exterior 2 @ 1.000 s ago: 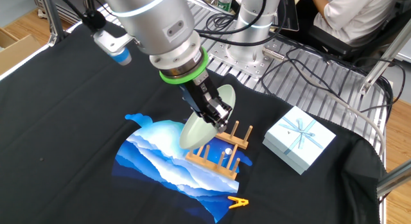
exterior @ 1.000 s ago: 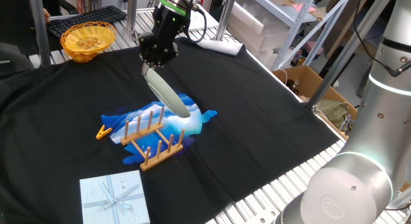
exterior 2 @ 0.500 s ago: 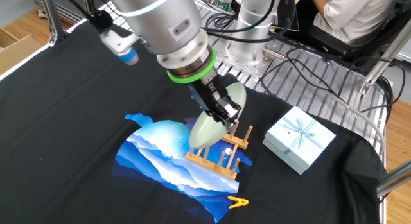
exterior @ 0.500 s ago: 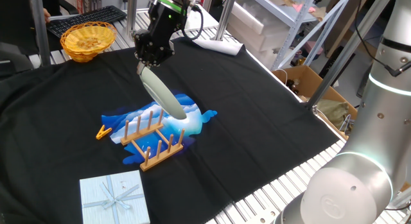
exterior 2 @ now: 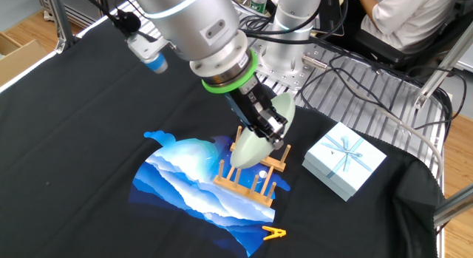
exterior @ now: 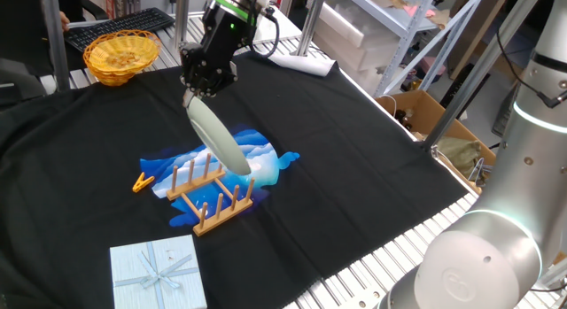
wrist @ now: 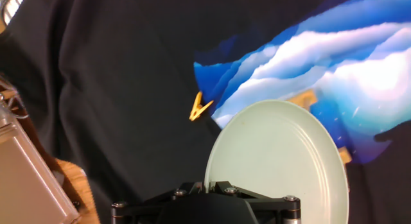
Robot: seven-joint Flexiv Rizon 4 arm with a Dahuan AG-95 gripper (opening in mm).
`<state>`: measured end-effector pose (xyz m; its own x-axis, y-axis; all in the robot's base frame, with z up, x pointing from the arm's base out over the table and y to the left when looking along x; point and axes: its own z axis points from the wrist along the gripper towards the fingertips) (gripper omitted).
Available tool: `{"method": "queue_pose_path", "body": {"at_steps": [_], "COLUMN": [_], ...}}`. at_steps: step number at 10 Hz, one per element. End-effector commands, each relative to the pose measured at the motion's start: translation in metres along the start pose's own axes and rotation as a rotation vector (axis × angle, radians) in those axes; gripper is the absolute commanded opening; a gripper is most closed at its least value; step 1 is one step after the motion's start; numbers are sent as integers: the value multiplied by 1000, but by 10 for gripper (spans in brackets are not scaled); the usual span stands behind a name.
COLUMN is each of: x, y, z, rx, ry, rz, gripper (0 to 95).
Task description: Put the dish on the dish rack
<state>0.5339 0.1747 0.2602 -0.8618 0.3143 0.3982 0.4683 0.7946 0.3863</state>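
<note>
one fixed view showed us the claw (exterior: 197, 89) had carried the dish (exterior: 217, 137) sideways toward the rack (exterior: 206, 193), so we judged slotting was close. the claw was clamped on the dish's upper rim; the dish hung tilted below it, over the rack mid-table.

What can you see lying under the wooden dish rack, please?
The dish rack stands on a blue-and-white wave-print cloth spread over the black table cover. The dish hides most of the rack in the hand view.
</note>
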Motion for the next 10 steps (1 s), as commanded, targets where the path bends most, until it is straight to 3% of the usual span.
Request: {"method": "queue_pose_path", "body": {"at_steps": [1, 10], "x": [4, 3], "y": [0, -1], "z": [2, 12], "rx": [-20, -82], "ry": [20, 50], "rz": [0, 9], "gripper": [0, 0]}}
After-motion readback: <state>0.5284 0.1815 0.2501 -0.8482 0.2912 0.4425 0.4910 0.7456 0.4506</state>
